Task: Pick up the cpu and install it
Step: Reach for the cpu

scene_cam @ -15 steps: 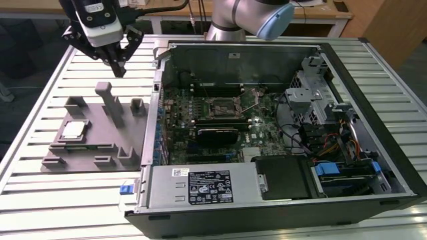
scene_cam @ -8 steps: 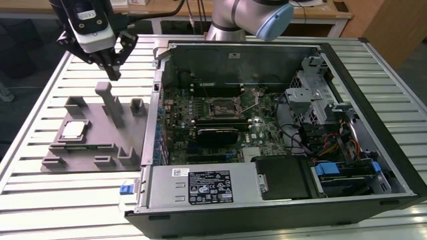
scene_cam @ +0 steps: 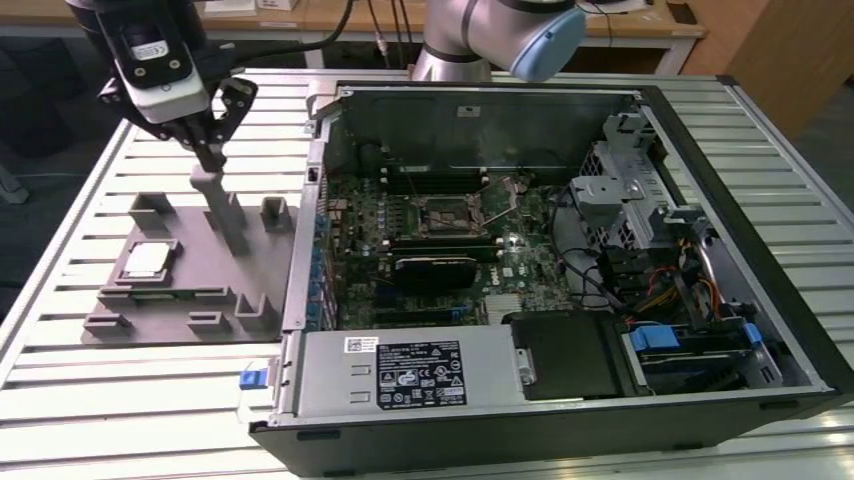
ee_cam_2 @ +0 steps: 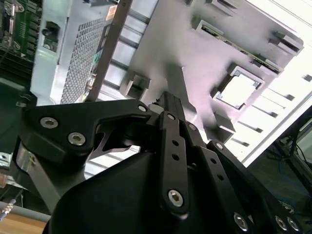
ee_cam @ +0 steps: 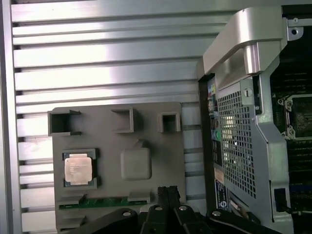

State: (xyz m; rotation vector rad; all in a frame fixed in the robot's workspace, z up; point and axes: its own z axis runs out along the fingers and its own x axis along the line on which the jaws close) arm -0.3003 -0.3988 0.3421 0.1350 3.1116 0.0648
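**Gripper closed above the fixture post, cpu lying in its pocket**

Nearest in the exterior view, a white-labelled power supply box (scene_cam: 400, 372) sits at lower centre inside the open computer case (scene_cam: 534, 440). At the exterior view's left, a grey fixture plate (scene_cam: 187, 275) lies on the slatted tabletop (scene_cam: 134, 390). The cpu (scene_cam: 147, 260) rests flat in a square pocket on the plate's left part, metal top up. It is square, so it has no long axis, and its edges run parallel to the plate's edges. Glare washes its top white in the second wrist view.

A tall post (scene_cam: 230, 215) stands on the plate between the cpu and the case. Behind it, at upper left, the gripper (scene_cam: 211, 155) hangs at the post's top, fingers together with nothing between them and well apart from the cpu. Whether the tips touch the post I cannot tell. The black socket (scene_cam: 447, 212) lies at centre, and the arm (scene_cam: 494, 35) is cut off by the top edge.
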